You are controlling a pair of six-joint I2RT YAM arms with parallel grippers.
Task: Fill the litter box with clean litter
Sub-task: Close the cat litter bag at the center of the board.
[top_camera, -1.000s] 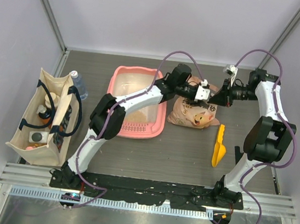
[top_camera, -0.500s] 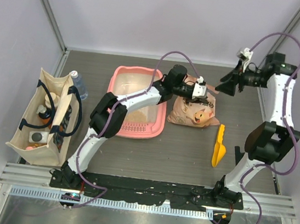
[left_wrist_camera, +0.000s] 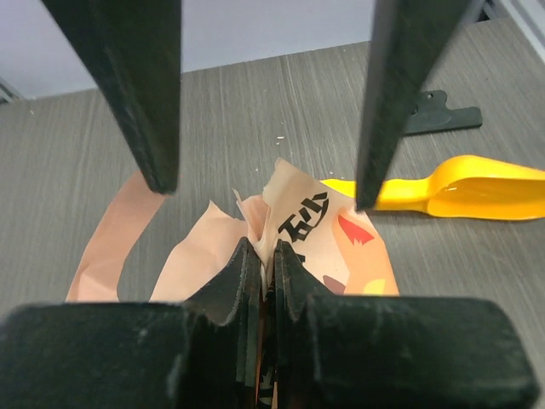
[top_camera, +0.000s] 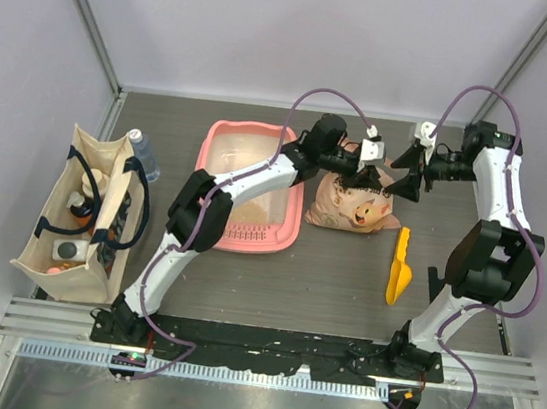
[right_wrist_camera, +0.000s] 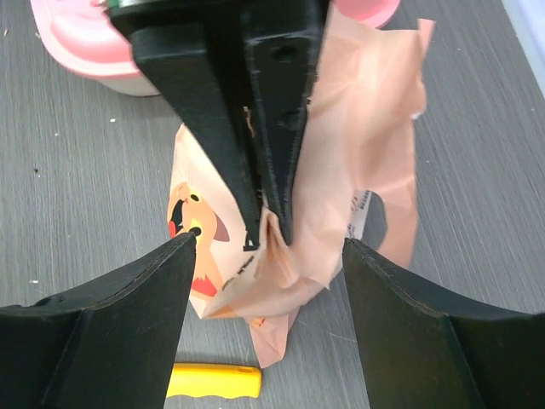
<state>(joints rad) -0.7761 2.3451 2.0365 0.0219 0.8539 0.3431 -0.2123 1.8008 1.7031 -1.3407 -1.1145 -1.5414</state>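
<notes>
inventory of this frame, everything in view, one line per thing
litter box: one, pink, left of centre on the table, partly under the left arm
litter bag: one, peach with cartoon cat, just right of the box
scoop: one, yellow-orange, on the table right of the bag
tote bag: one, beige with dark handles, far left, items inside
bottle: one, clear, behind the tote
left tool: black, shut on the litter bag's crumpled top
right tool: black, open, fingers either side of that pinched top

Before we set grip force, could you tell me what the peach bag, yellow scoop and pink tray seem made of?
Peach bag: likely thin plastic film, semi-matte; it crumples in sharp creases. Yellow scoop: hard plastic, glossy highlights. Pink tray: moulded plastic, smooth rounded rim.
</notes>
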